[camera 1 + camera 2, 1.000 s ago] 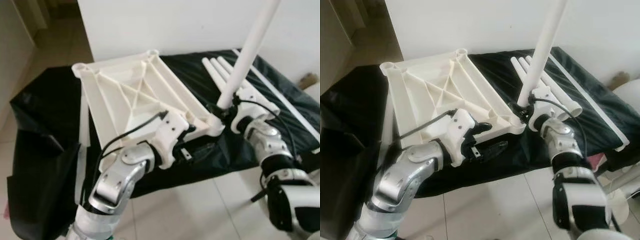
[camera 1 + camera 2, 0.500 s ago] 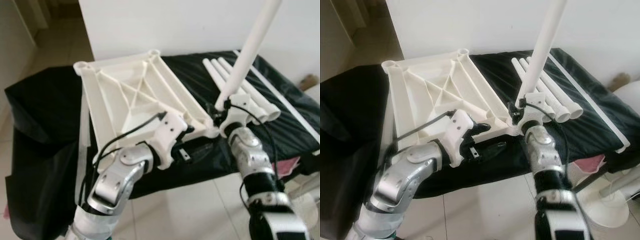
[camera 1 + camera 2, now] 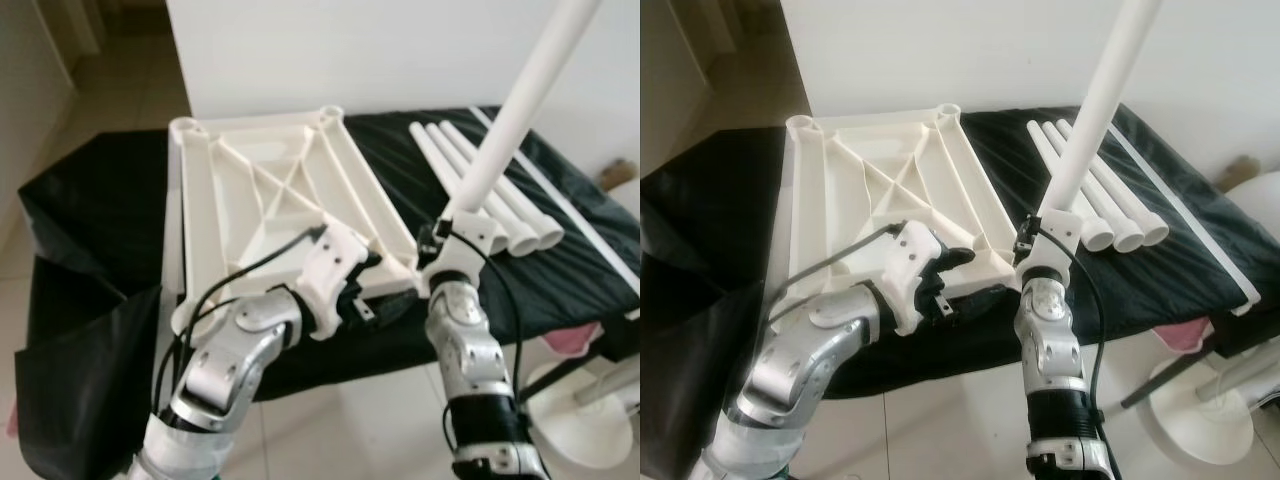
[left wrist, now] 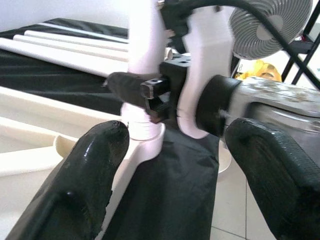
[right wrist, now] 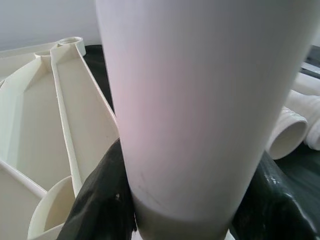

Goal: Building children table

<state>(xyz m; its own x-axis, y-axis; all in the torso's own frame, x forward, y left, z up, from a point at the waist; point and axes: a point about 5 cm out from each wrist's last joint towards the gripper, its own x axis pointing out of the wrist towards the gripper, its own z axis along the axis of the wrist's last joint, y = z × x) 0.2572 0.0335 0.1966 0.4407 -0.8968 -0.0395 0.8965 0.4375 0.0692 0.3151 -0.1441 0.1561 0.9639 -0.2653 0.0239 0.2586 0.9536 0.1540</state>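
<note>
The cream tabletop [image 3: 250,190] lies upside down, ribs up, on a black-covered surface. My right gripper [image 3: 450,228] is shut on a long white table leg [image 3: 520,100]. It holds the leg nearly upright with the foot at the tabletop's near right corner socket [image 4: 145,140]. In the right wrist view the leg [image 5: 185,100] sits between both black fingers [image 5: 100,200]. My left gripper [image 3: 970,280] is at the tabletop's near edge, just left of that corner. Its fingers [image 4: 85,175] stand wide apart.
Three spare white legs [image 3: 490,195] lie side by side on the black cloth to the right, and a long white strip [image 3: 565,195] lies beyond them. A fan's round base [image 3: 1200,400] stands on the tiled floor at the right. The wall is close behind.
My right arm has swung in from the right to below the corner, tilting the leg a little more to the right. The view has shifted too. The left gripper has stayed at the tabletop's edge.
</note>
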